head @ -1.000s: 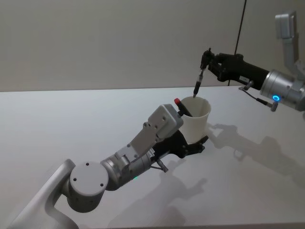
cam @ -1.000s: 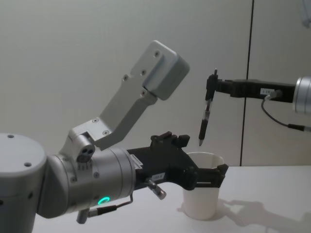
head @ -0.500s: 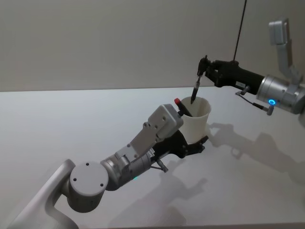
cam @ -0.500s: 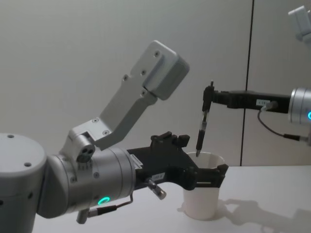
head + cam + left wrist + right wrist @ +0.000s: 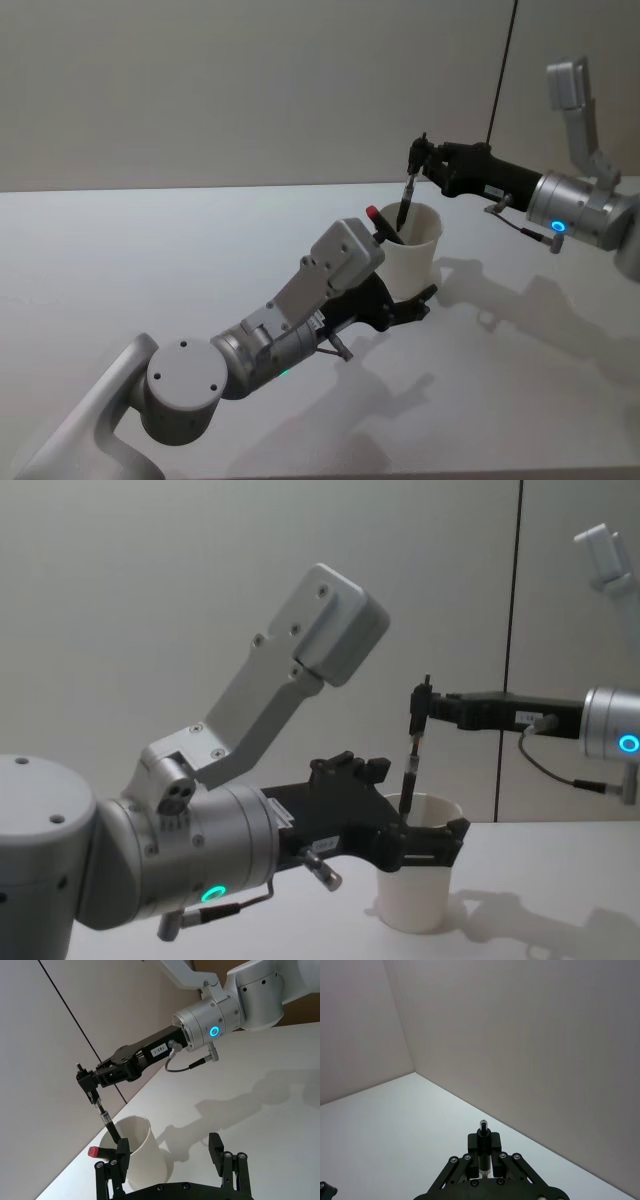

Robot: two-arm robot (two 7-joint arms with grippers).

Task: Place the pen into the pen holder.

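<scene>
I see pen holder upright on table, my left gripper open beside it, right gripper above its rim from the right, pen tip inside, second pen leaning in at left.

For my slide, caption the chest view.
Right end effector lowers black pen into white paper cup beside open left end effector.

I find no writing that I can read. My right claw carries a small white label on its black body, and my left arm has one too, but the print on both is too small to tell.
</scene>
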